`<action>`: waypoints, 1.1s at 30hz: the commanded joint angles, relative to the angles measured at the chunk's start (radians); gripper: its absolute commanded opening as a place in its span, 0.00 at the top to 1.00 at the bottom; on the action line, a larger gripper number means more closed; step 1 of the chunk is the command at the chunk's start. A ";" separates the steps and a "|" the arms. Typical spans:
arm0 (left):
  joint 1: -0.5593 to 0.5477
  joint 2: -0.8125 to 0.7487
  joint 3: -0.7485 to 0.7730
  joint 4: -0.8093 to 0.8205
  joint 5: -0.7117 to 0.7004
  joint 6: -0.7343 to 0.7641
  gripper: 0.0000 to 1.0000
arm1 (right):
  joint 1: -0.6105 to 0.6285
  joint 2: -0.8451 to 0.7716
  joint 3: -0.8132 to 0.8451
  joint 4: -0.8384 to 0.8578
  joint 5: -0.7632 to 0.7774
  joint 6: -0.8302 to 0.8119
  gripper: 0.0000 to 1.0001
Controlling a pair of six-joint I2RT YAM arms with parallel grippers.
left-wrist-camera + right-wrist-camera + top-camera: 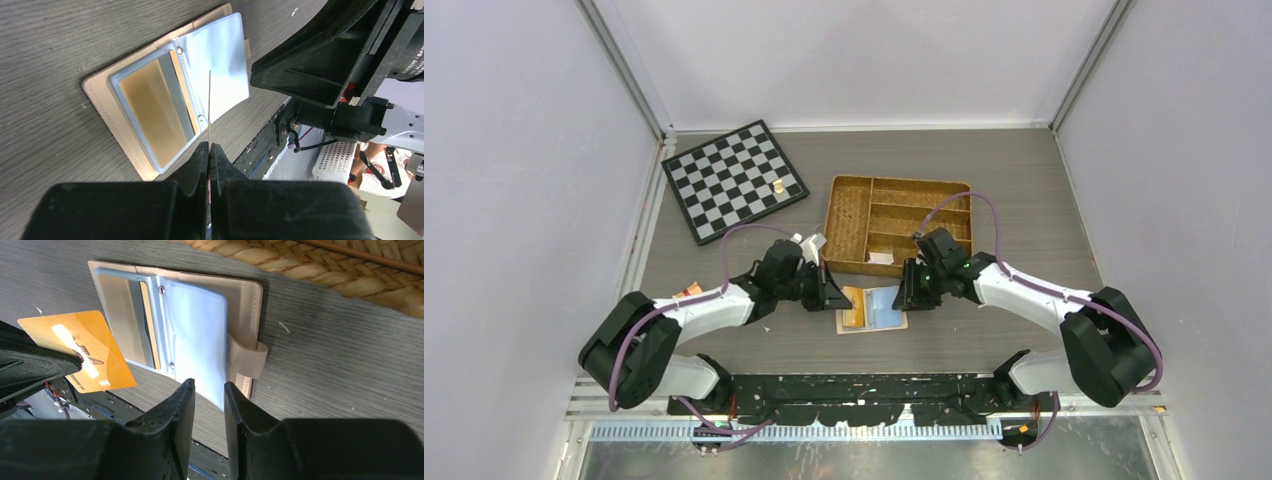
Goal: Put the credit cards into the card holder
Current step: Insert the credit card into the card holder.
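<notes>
The card holder lies open on the table between my two grippers, peach-beige leather with clear sleeves and a snap tab. My left gripper is shut on an orange credit card, held upright over the left half of the holder. In the left wrist view the card is a thin edge over the holder. An orange-tan strip shows in the left sleeve. My right gripper is open with a narrow gap. The lifted corner of the right sleeve sits between its tips.
A wicker divided tray stands just behind the holder, its rim close to my right gripper. A chessboard with one small piece lies at the back left. A small red-brown packet rests by the left arm.
</notes>
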 commanded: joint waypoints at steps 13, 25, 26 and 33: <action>-0.035 0.098 0.043 0.118 -0.005 -0.022 1.00 | 0.006 0.061 -0.046 0.117 0.008 0.032 0.74; -0.060 0.207 0.068 0.164 -0.008 -0.064 1.00 | 0.017 0.099 -0.053 0.100 0.059 0.050 0.99; -0.060 0.212 0.066 0.174 -0.004 -0.069 1.00 | 0.016 0.103 -0.053 0.098 0.063 0.051 0.99; -0.060 0.254 0.061 0.205 0.007 -0.097 1.00 | 0.019 0.116 -0.054 0.088 0.081 0.057 1.00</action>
